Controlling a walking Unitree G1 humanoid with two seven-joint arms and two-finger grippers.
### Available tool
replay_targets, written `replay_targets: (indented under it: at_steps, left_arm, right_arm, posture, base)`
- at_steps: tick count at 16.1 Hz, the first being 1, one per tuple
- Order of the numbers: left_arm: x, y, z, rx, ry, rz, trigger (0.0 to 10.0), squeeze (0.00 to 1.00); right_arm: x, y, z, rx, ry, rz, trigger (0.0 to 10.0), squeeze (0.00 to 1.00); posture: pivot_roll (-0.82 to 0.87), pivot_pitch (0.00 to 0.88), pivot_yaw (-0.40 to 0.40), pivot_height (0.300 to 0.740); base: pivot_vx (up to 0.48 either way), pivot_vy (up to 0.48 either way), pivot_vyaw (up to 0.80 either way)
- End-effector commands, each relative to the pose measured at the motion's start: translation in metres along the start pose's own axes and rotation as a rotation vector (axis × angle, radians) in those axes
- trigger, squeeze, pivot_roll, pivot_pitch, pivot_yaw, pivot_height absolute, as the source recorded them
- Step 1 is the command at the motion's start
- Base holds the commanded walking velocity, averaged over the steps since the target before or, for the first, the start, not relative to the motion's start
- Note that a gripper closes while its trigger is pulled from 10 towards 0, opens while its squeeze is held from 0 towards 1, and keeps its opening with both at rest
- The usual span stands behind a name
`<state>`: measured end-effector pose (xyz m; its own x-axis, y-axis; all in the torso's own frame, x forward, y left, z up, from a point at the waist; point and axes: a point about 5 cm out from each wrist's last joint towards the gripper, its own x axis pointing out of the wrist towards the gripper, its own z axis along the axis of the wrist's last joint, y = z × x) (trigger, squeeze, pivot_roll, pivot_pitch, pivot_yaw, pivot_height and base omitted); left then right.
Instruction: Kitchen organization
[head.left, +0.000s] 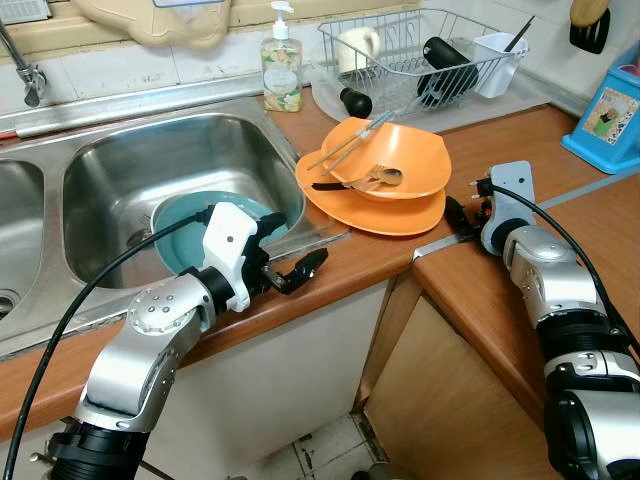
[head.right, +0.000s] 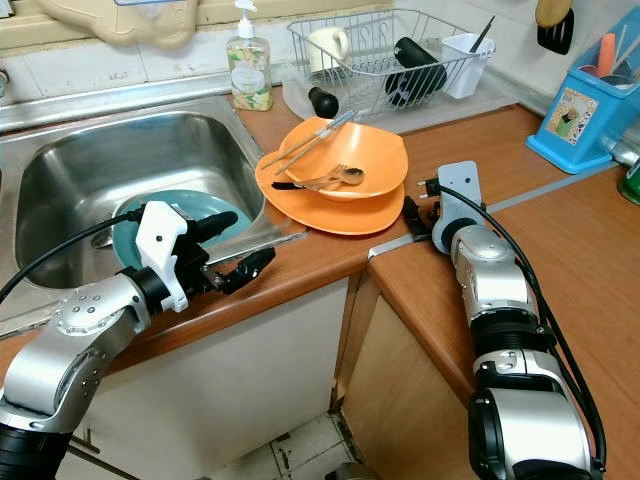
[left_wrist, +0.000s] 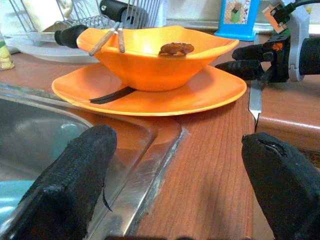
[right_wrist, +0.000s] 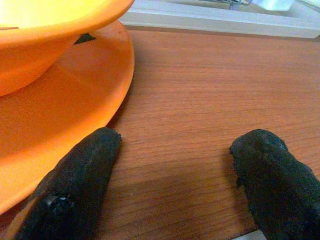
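Risk noted: loose utensils on a stacked orange bowl (head.left: 392, 158) and orange plate (head.left: 400, 212), both grippers spread and holding nothing.

The left gripper (head.left: 300, 270) hovers at the counter edge sink-side of the plate; the right gripper (head.left: 462, 215) sits low just beside its opposite rim. A tilted lift would likely slide the bowl and spill the chopsticks (head.left: 350, 141) and fork (head.left: 372, 178) toward the sink (head.left: 120, 160).

Head downward; wrists near orange plate (left_wrist: 150, 97)
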<state>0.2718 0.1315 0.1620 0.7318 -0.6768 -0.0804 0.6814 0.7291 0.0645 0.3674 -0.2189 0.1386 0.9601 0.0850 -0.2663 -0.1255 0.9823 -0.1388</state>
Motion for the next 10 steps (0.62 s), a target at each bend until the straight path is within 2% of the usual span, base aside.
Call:
replay_targets:
  at_steps: [1,10]
  left_arm:
    - [-0.001,0.003,0.004,0.015,-0.006,0.009,10.0,0.00]
    - [0.001,0.003,0.006,0.021,-0.009,0.009,10.0,0.00]
  right_arm:
    - [0.003,0.014,0.011,0.000,-0.025,0.067,10.0,0.00]
    - [0.005,0.026,0.021,0.022,-0.046,0.081,10.0,0.00]
  posture:
    - [-0.06,0.000,0.008,0.740]
    - [-0.06,0.000,0.008,0.740]
  base:
    - [0.000,0.000,0.00]
    - [0.000,0.000,0.00]
